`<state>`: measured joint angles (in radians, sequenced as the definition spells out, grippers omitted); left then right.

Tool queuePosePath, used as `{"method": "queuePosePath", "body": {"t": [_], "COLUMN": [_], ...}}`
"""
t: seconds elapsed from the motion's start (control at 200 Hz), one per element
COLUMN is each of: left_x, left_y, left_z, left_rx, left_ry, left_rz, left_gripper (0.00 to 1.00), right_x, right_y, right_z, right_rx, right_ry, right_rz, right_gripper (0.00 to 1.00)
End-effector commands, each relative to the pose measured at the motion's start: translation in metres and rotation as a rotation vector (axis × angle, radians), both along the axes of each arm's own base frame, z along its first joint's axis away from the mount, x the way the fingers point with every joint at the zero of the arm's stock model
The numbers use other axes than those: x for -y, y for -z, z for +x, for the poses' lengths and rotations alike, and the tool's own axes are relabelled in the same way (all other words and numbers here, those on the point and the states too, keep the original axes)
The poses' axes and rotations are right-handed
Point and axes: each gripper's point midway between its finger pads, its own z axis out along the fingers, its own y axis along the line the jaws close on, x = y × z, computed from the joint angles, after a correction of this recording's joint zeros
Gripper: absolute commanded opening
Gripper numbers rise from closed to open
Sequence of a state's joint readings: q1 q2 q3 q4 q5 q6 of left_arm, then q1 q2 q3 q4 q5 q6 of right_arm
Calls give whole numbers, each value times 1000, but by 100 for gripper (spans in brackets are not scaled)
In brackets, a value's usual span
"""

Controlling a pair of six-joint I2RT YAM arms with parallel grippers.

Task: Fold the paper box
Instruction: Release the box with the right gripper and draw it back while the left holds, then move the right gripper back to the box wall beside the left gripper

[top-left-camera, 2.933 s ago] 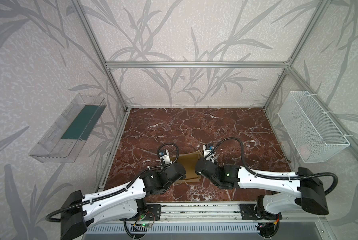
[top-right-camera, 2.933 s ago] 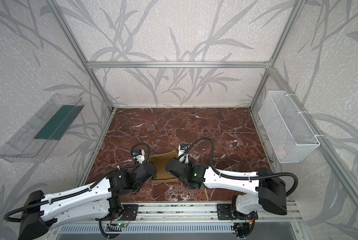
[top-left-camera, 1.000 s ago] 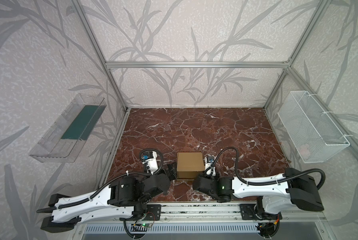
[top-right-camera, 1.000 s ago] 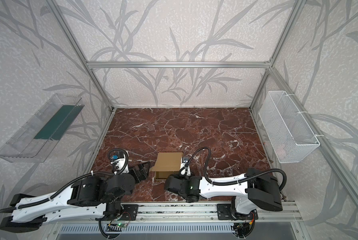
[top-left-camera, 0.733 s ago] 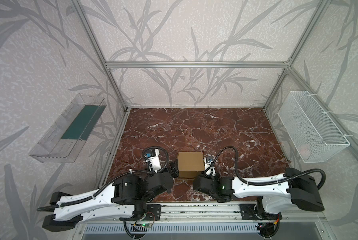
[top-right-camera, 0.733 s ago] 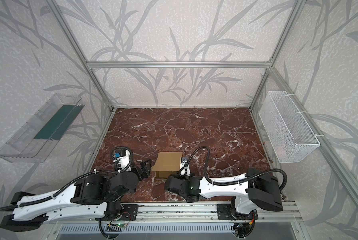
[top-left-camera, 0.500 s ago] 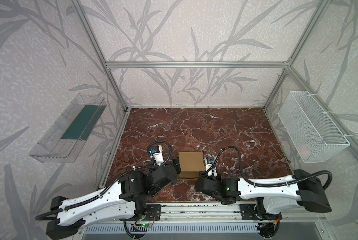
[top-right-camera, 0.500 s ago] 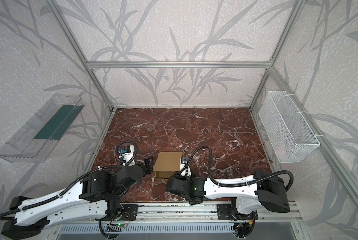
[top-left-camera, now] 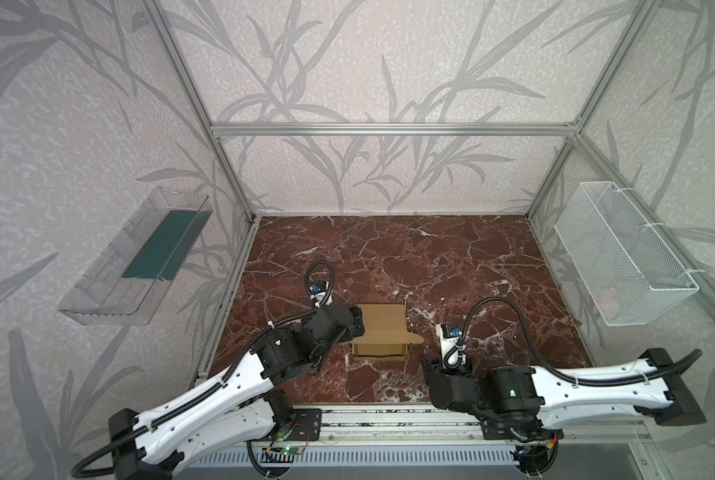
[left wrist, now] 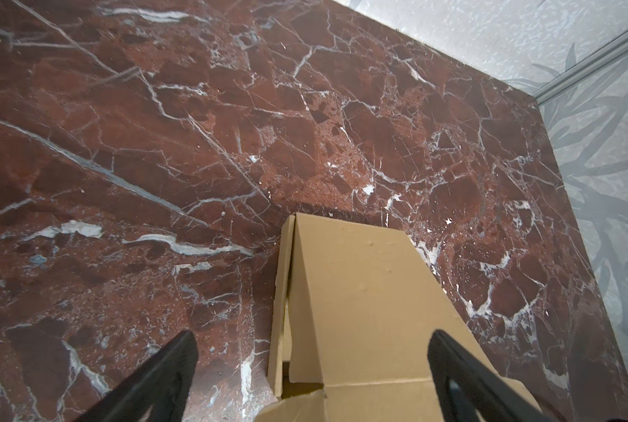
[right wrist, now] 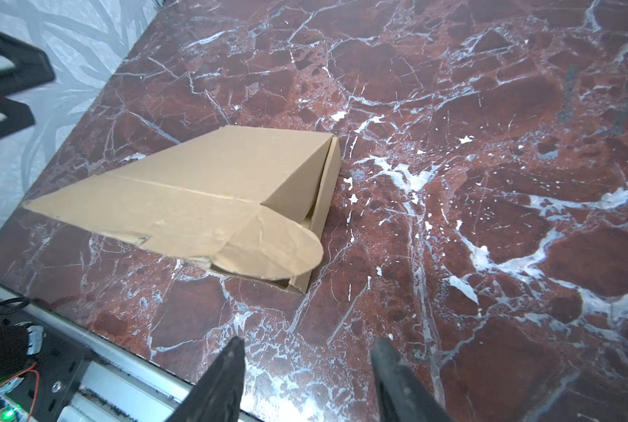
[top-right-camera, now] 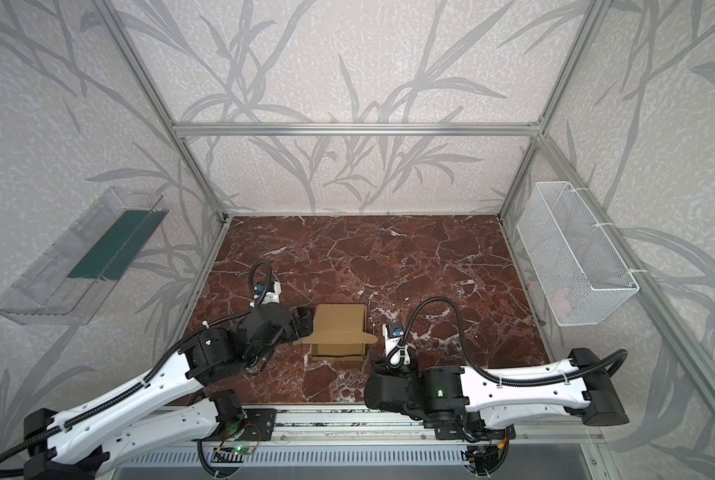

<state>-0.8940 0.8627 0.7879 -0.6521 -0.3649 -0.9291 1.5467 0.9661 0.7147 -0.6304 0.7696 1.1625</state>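
Paper box (top-left-camera: 379,332), tan corrugated cardboard, sits on the red marble counter (top-left-camera: 430,257), close to the counter's front edge, and looks most of the way to folded. Its side walls stand upright and form a shallow tray. The lid (right wrist: 203,175) is hinged over that tray but rests at a slant, high at the front, with a gap showing beneath.

The left pincer (left wrist: 312,334), spread wide and empty, straddles the paper box's left wall with one finger above the lid. It does not touch the cardboard. The right pincer (right wrist: 307,343), partly spread and holding nothing, hangs off the paper box's right front corner, clear of it.

A rounded tab (right wrist: 268,252) at that corner lies splayed outside the wall, not tucked in.

Three steps appear to be left: pressing the lid flat, turning its front flap down, and sliding the tabs inside the walls so that the paper box stays closed.
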Motion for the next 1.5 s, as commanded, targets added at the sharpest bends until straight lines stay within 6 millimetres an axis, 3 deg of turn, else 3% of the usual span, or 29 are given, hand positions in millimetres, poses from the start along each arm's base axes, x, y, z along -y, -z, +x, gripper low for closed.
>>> {"method": "queuePosePath", "body": {"t": [0.0, 0.19, 0.32, 0.66, 0.855, 1.255, 1.36, 1.495], "left_x": [6, 7, 2, -3, -3, -12, -14, -13], "left_y": [13, 40, 61, 100, 119, 156, 158, 146], "left_z": [-3, -11, -19, -35, -41, -56, -56, -51], "left_rx": [-46, -104, -141, -209, -253, -318, -319, -295], "left_ry": [57, 75, 72, 53, 50, 21, 16, 20], "left_rz": [-17, -29, -23, -70, -86, -91, -84, -72], "left_gripper": [99, 99, 99, 97, 97, 96, 96, 97], "right_x": [18, 0, -17, -52, -71, -55, -49, -49], "right_y": [-10, -43, -44, -10, 25, 97, 110, 117], "right_z": [3, 5, 13, 30, 29, 45, 48, 50], "right_rx": [45, 117, 64, -99, -173, -289, -298, -315], "right_ry": [4, -71, -124, -207, -240, -160, -140, -135], "right_rz": [-30, 19, 44, 83, 36, -66, -112, -129], "right_gripper": [57, 58, 59, 59, 59, 59, 58, 58]}}
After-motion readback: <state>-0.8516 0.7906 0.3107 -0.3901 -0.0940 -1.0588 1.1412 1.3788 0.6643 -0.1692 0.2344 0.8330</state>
